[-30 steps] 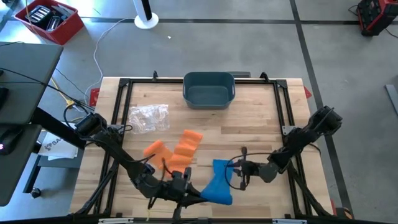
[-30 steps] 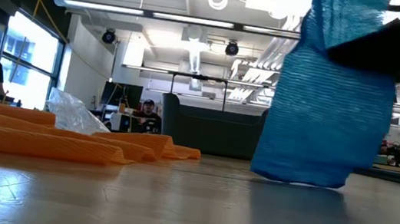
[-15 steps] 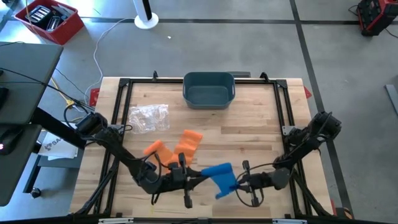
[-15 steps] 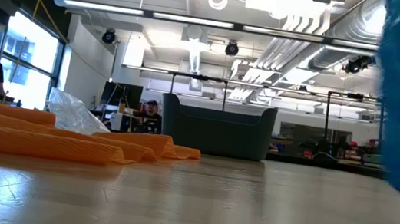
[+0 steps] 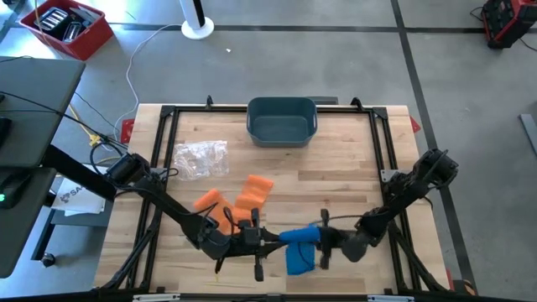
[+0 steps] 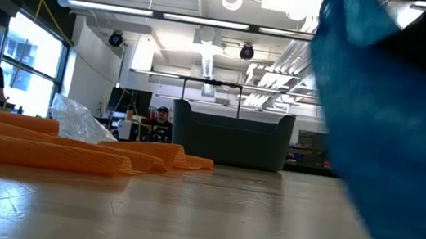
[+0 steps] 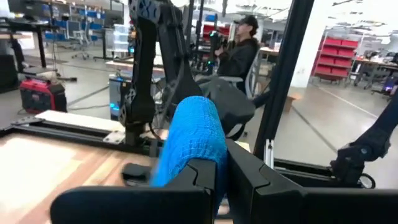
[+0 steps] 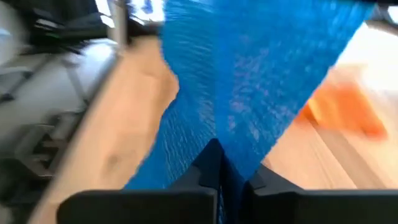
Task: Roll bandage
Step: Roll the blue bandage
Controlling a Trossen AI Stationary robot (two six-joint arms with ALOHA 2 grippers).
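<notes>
My two grippers holding one blue woven fabric bandage [image 5: 298,247]
My left gripper [image 5: 270,241] and right gripper [image 5: 322,241] each clamp an end — bandage stretched between them.

Wooden table [image 5: 352,159] with orange bandages [image 5: 243,204], plastic bag [image 5: 200,158], bin [image 5: 282,121]

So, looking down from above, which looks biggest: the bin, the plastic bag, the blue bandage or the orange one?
In the high view, largest to smallest:
1. Dark bin
2. Clear plastic bag
3. Orange bandage and blue bandage: too close to rank, since the blue one is held up nearer the camera.
</notes>
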